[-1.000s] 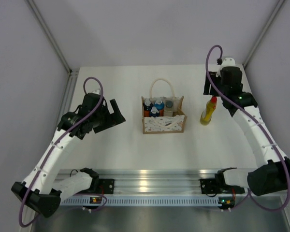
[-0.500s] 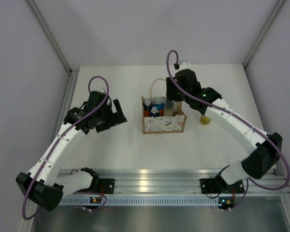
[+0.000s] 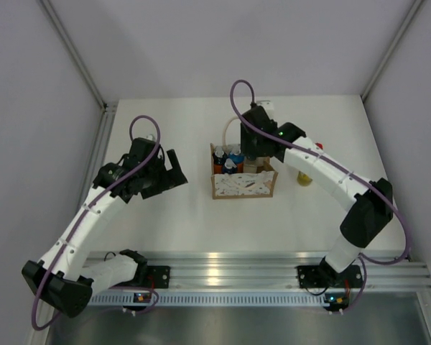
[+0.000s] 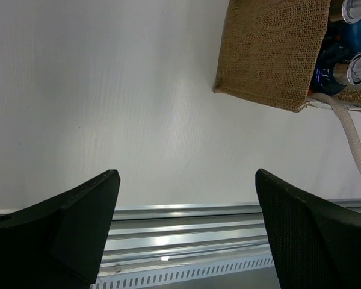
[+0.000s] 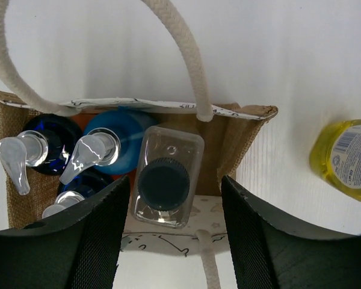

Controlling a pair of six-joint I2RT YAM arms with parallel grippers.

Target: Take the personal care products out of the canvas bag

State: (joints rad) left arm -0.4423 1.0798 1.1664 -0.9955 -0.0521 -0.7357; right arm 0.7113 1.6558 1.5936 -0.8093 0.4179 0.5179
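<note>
The tan canvas bag [image 3: 243,185] stands mid-table with one white rope handle [image 5: 186,54] up. Inside are three blue bottles with clear pump caps [image 5: 114,143] and a clear bottle with a dark grey cap [image 5: 164,177]. My right gripper [image 5: 174,189] is open just above the bag [image 5: 243,135], its jaws on either side of the clear bottle. The yellow bottle [image 5: 346,159] stands on the table right of the bag, partly behind the right arm in the top view [image 3: 304,177]. My left gripper [image 4: 186,180] is open and empty, left of the bag [image 4: 271,54].
An aluminium rail [image 4: 186,241] runs along the near table edge. Grey walls close in the table on the left, right and back. Bare white table [image 3: 194,215] lies in front of the bag.
My right arm has swung left from beside the yellow bottle to over the bag, above the clear bottle. The left arm has shifted only slightly.
</note>
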